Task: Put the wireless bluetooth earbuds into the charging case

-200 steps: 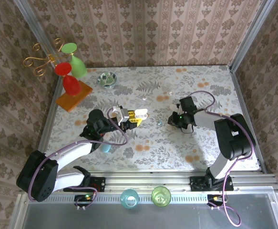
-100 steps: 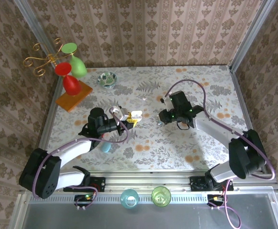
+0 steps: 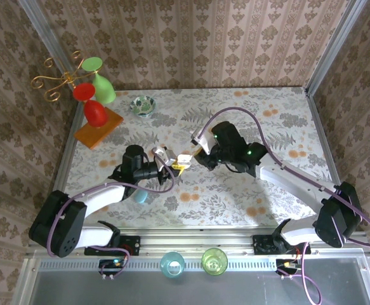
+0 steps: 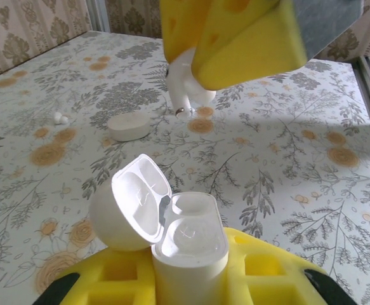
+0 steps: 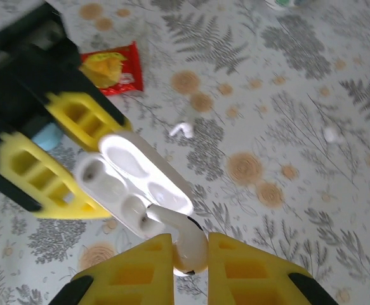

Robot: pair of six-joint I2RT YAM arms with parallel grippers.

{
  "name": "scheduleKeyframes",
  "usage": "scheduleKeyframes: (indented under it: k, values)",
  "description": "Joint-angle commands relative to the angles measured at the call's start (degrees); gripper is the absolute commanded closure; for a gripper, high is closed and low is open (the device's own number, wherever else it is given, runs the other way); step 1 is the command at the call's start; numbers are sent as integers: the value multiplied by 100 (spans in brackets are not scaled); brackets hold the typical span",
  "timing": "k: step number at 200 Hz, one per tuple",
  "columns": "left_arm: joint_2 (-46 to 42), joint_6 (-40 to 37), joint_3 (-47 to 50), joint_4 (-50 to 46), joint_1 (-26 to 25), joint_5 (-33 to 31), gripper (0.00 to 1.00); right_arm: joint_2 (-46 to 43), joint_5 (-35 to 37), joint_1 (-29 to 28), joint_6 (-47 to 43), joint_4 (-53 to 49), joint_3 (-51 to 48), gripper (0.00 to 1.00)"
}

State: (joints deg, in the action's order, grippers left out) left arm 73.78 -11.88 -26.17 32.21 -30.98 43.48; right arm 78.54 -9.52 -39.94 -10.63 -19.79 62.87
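The left gripper [image 4: 188, 276] is clamped on the base of the case [image 4: 191, 244], holding it upright with its lid [image 4: 140, 197] swung open and both wells bare. Its arm reaches from the near left corner toward mid-table, wrist turned right. The right gripper [image 5: 190, 267] pinches an earbud [image 5: 188, 244] by its head, stem down, close over the case's open mouth and not seated. That arm stretches from the near right corner leftward across the table [image 3: 248, 190]. Farther off lie a loose earbud [image 5: 183, 130] and a closed second case [image 4: 129, 126].
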Motion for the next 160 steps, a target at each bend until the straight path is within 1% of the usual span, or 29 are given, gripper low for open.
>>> scheduleKeyframes:
  k: [1,61,127,160]
  values:
    - [14,-179,-119,-74,-57,283,100,161,-235,-125,-354,-147,281,83]
    - [5,-101,-177,-224,-57,514,100,501,-698,-178,-528,-320,419,84]
    - [175,100,-383,-276,-85,555,100,591,-692,-255,-538,-313,452,84]
    - [207,142,-467,-303,-118,552,100,646,-540,-299,-560,-372,520,84]
